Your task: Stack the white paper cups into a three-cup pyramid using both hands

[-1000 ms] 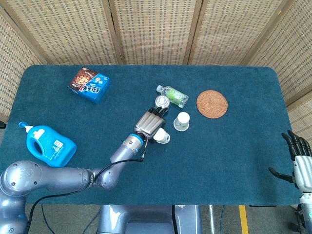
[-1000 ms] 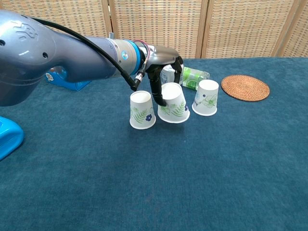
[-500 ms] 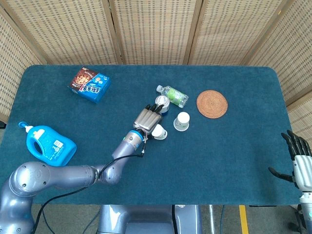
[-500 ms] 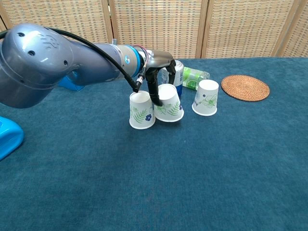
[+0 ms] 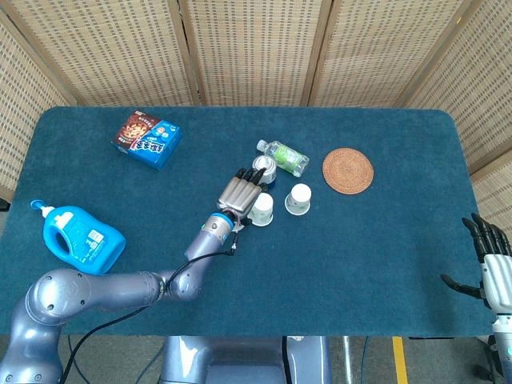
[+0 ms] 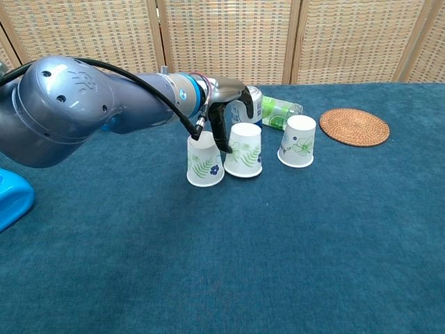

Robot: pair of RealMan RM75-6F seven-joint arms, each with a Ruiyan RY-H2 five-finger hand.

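Observation:
Three white paper cups with leaf prints stand upside down in a row on the blue table. The left cup [image 6: 206, 160] and the middle cup [image 6: 245, 150] nearly touch; the right cup [image 6: 297, 141] stands apart. My left hand [image 6: 229, 111] reaches over from the left and is letting go of the middle cup [image 5: 262, 210], one finger down its left side and another behind it. In the head view the left hand [image 5: 242, 192] hides the left cup. My right hand [image 5: 490, 264] hangs off the table's right edge, fingers spread, holding nothing.
A metal can [image 6: 256, 97] and a lying green bottle [image 6: 281, 111] sit just behind the cups. A woven coaster [image 6: 354, 126] lies to the right. A snack box [image 5: 146, 138] and a blue detergent bottle [image 5: 80, 238] sit far left.
The left hand carried the tilted middle cup back and left, and set it flat beside the left cup. The right hand has not moved.

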